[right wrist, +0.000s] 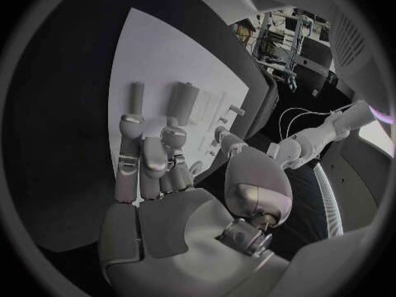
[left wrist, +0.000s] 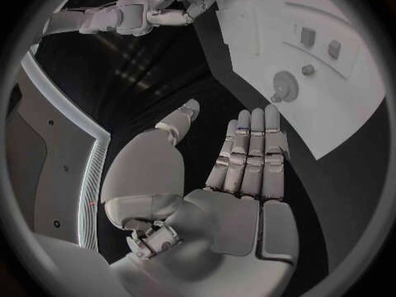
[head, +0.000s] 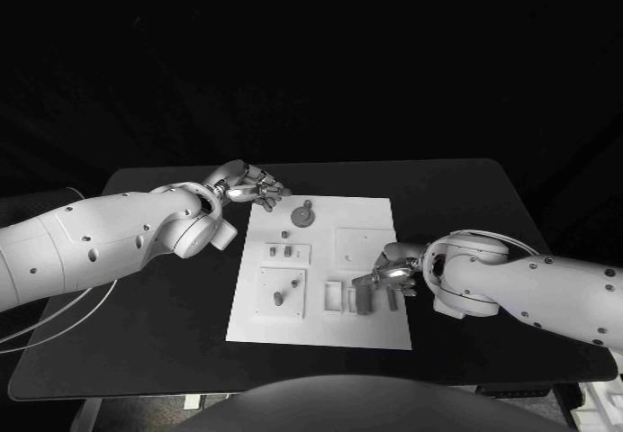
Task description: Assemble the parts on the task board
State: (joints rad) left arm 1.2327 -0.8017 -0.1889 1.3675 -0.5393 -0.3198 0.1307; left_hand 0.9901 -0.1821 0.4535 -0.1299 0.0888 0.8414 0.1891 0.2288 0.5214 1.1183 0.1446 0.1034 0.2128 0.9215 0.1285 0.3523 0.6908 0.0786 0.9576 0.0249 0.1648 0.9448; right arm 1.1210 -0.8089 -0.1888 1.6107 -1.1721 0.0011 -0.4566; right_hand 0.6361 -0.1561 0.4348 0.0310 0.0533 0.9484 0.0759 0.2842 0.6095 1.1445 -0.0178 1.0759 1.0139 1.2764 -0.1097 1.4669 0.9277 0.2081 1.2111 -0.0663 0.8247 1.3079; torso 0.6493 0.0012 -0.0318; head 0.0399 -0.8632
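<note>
The white task board [head: 370,216] lies in the middle of the black table. A round grey part [head: 302,216] sits near its far left corner, with small pegs [head: 287,253] and a square plate [head: 279,292] nearer to me. Two grey bars [head: 364,300] lie flat at the near right, also seen as grey bars [right wrist: 185,102] in the right wrist view. My left hand [head: 247,187] hovers at the far left corner, fingers straight and holding nothing [left wrist: 239,171]. My right hand [head: 390,274] is over the board just behind the bars, its fingertips [right wrist: 173,135] close to their ends, nothing gripped.
Bare black table [head: 156,315] surrounds the board on all sides. In the left wrist view the round part [left wrist: 284,86] and the board [left wrist: 346,105] lie beyond my fingers. A white cable [head: 52,315] hangs off the table's left side.
</note>
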